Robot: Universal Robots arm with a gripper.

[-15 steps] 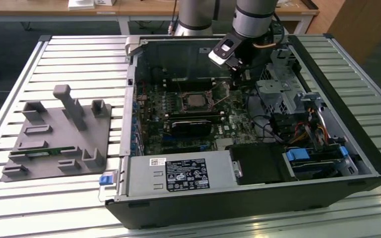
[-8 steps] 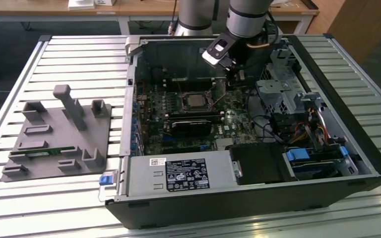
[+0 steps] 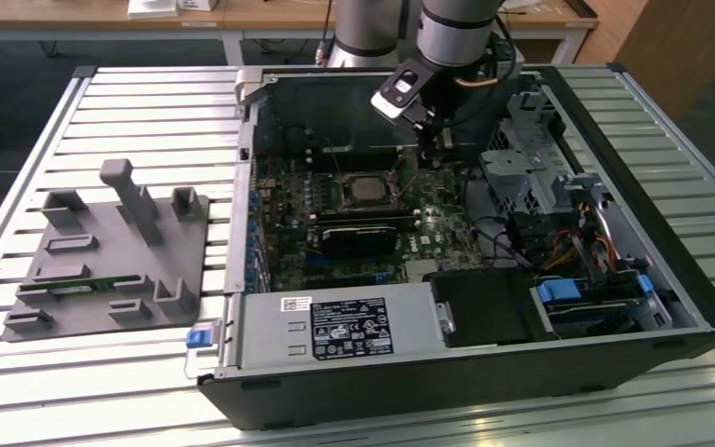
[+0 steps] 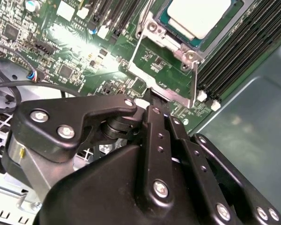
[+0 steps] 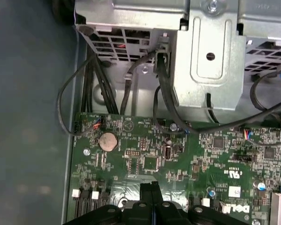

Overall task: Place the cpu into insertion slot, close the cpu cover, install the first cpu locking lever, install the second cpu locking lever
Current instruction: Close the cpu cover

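Fingers [image 5: 146, 193] looked pressed together with nothing between them, as I saw in both wrist views. My gripper [image 4: 151, 97] sat at the edge of the cpu cover [image 4: 175, 95], green board showing through its window, just beside the insertion slot [image 3: 345, 190] where the cpu [image 4: 199, 16] lay, silver top up.

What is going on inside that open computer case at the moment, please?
The robot arm's gripper reaches into the open computer case. The cpu already lies in the insertion slot. The cpu cover looks swung open beside it, not yet closed, and the jaws, closed together, meet its edge.
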